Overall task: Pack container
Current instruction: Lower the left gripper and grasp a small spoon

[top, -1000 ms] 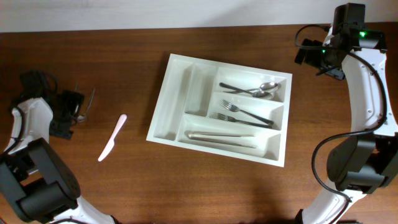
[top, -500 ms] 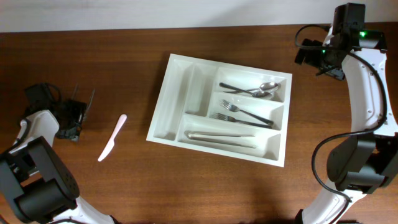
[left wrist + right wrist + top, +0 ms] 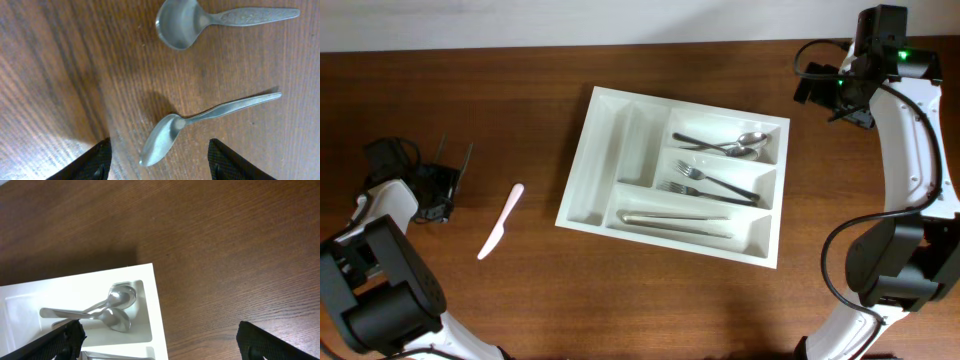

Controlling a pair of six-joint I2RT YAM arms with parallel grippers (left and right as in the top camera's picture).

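"As the left arm settles over the loose cutlery, what has changed in the last second?" the desk asks.

"Left side of the table (image 3: 650, 300), seen from above: my left gripper (image 3: 438, 190) has edged a little toward the table's middle and its jaws have drawn in from their widest. The right arm has not stirred, and nothing in the container (image 3: 600, 160) has shifted."

"Is the left one holding anything?"

"Not yet. In the left wrist view the fingers (image 3: 100, 160) are apart, one on each side of the lower spoon (image 3: 200, 117), flanking its bowl without touching it. The upper spoon (image 3: 200, 20) lies well clear, beyond it. I read this as the closing stroke of a pick, with the grip still to be made."

"Where does that leave the packing?"

"The container sits mid-table, slightly turned. Two spoons (image 3: 725, 145) lie in its far right compartment, forks (image 3: 715, 182) in the one below, pale utensils in the long near one, and the two left compartments are bare. Still out on the wood are these two spoons and a pink knife (image 3: 501, 221), lying between the left gripper and the container. So I judge us past halfway, with three pieces to go."

"And the arms' pose?"

"The left arm is folded low at the table's left side, wrist pointing down at the wood at a tilt. The right gripper (image 3: 160, 337) hangs high by the far right corner of the container, fingers spread wide, empty, looking down on the packed spoons."
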